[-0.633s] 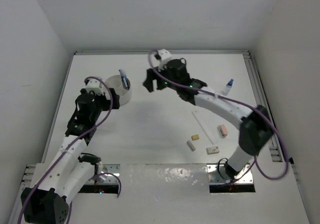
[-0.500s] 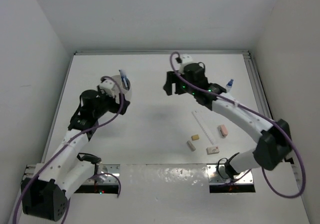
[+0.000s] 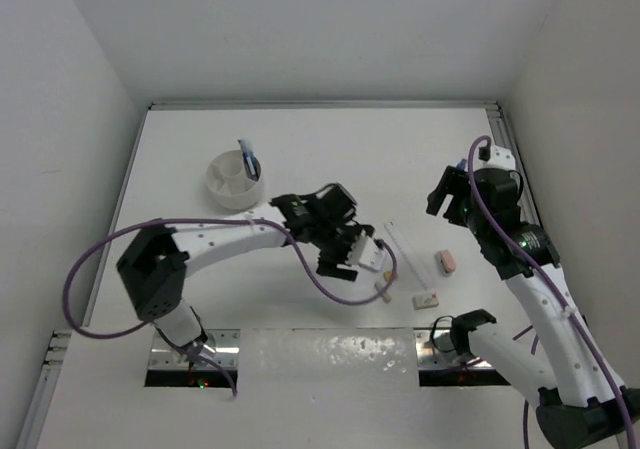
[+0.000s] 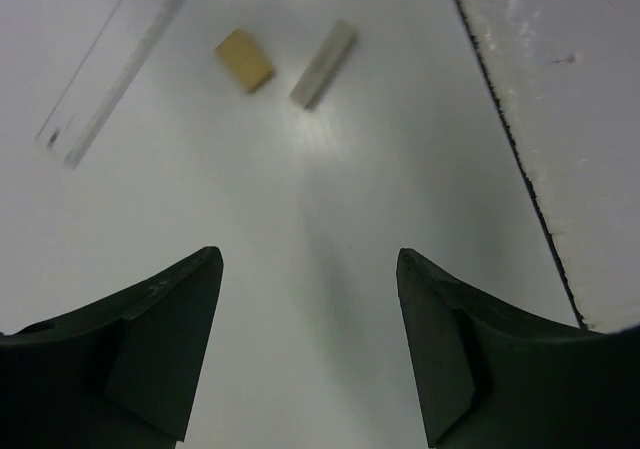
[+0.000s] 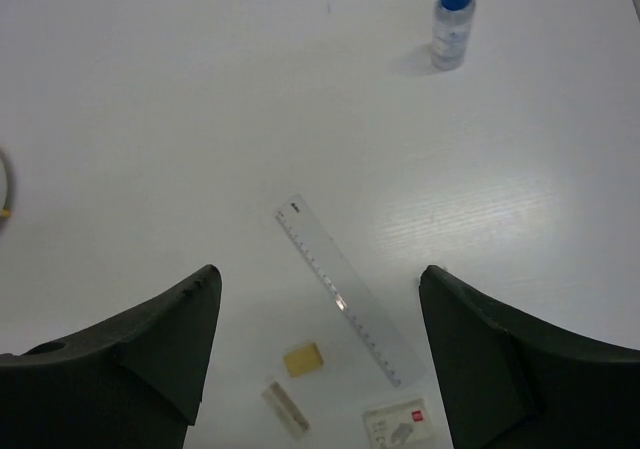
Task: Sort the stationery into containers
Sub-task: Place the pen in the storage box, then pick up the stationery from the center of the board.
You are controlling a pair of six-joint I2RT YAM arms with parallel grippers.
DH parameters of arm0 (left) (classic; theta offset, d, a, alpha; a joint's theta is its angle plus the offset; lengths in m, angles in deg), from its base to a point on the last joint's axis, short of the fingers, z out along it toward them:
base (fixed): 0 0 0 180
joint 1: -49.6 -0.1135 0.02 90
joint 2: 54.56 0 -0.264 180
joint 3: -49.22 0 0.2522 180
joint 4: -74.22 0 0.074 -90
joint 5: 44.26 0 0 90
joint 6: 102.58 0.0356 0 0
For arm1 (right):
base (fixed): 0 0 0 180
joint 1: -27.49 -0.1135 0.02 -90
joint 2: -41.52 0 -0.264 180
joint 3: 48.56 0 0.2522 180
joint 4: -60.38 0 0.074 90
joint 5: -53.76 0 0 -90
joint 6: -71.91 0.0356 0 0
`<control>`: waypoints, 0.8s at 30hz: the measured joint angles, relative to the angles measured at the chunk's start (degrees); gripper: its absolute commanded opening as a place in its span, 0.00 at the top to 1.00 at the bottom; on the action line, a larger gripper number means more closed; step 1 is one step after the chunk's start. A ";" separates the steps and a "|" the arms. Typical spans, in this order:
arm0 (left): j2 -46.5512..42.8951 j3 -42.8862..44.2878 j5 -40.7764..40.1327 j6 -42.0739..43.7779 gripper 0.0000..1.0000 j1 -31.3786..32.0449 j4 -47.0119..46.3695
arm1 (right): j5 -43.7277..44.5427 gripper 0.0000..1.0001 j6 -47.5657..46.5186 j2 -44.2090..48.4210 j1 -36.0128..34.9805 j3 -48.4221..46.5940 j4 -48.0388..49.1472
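Two flat blocks, tan eraser (image 4: 245,60) and off-white eraser (image 4: 324,50), lie just apart.

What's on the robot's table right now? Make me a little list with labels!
tub: white tub at the far left, with a blue pen sticking out of it
left gripper: open, empty, close to the tan eraser and pale eraser
right gripper: open, empty, raised above the clear ruler
bottle: blue-capped bottle, upright
also outside the tub: pink eraser, labelled white eraser
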 measured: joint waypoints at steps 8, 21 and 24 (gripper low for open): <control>12.46 2.43 -2.19 10.01 0.32 13.62 0.04 | -0.39 0.22 -0.04 -0.63 1.29 -0.76 -7.63; 23.30 11.28 -5.90 7.26 0.42 14.82 -7.69 | -5.44 0.23 1.25 7.63 1.44 5.92 -8.15; 25.27 12.70 -6.43 7.76 0.53 14.82 -7.50 | -6.10 0.23 1.29 7.67 1.55 6.34 -8.11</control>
